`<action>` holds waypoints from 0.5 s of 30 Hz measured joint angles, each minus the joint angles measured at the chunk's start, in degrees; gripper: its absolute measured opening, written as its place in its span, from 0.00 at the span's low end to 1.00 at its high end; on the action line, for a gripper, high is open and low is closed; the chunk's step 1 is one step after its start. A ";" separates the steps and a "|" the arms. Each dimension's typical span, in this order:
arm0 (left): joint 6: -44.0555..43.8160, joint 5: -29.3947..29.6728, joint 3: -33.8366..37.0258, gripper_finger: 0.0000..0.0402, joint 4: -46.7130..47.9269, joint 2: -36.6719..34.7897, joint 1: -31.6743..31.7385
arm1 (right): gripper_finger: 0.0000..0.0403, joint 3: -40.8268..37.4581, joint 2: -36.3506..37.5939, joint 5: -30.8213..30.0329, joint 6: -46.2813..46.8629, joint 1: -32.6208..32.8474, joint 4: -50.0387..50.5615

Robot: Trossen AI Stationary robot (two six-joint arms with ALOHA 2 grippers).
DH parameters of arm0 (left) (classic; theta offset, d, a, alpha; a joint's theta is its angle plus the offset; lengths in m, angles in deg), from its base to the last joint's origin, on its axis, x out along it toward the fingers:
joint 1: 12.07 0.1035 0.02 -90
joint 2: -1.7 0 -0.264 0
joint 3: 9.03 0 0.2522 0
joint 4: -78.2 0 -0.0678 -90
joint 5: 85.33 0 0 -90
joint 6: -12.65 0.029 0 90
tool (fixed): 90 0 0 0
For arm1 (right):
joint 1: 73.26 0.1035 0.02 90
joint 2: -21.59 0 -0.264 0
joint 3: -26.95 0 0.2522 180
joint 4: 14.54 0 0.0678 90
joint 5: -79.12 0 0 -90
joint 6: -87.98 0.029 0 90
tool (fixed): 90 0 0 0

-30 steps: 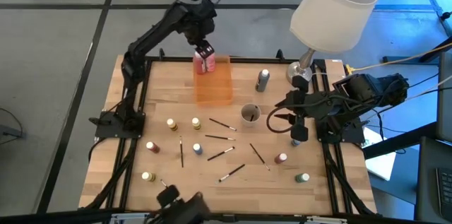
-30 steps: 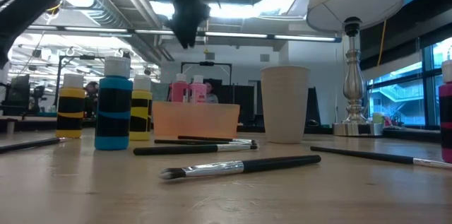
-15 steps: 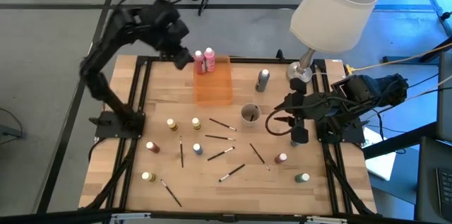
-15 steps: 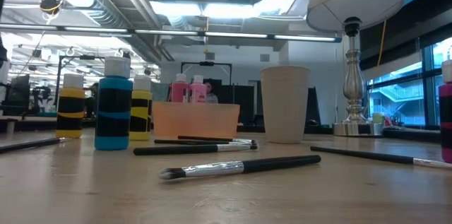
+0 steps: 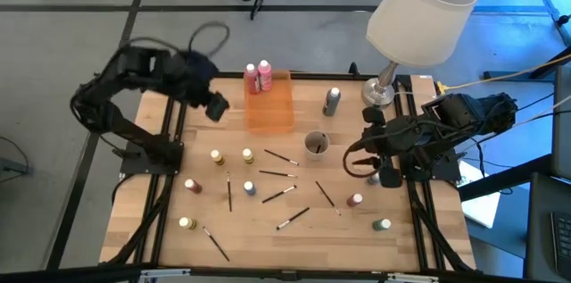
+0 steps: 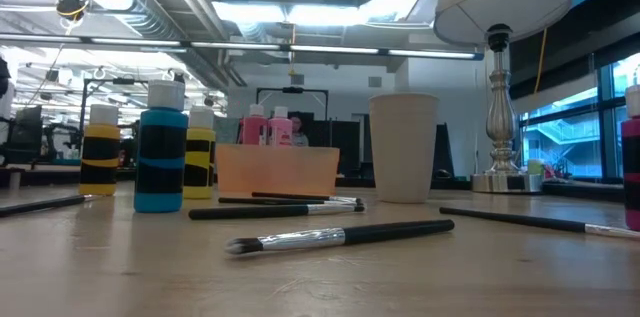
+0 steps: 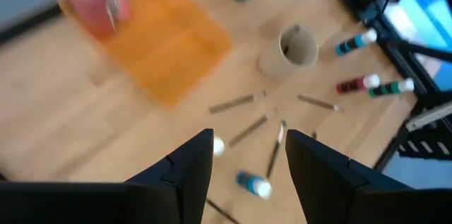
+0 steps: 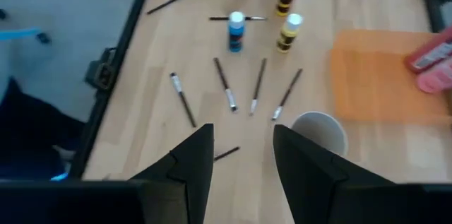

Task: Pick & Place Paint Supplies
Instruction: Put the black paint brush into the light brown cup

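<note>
Two pink paint bottles [image 5: 258, 76] stand in the orange tray [image 5: 270, 109] (far end). Left gripper [image 5: 215, 105], spread and empty, hovers left of it; right gripper [image 5: 385, 174], spread, waits right.

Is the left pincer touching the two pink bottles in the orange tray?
Apart. In the high view the left pincer hangs open, beside the tray, with bare table between it and the pink bottles.

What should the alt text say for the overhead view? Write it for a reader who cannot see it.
Two pink bottles stand in an orange tray at the wooden table's far edge. Small paint bottles and brushes lie scattered around a round cup, with one dark arm at each side.
</note>
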 joint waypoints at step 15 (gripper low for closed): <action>-21.20 4.33 6.27 0.43 -8.71 5.76 -24.59 | 0.37 0.00 0.90 11.82 -1.46 0.93 1.53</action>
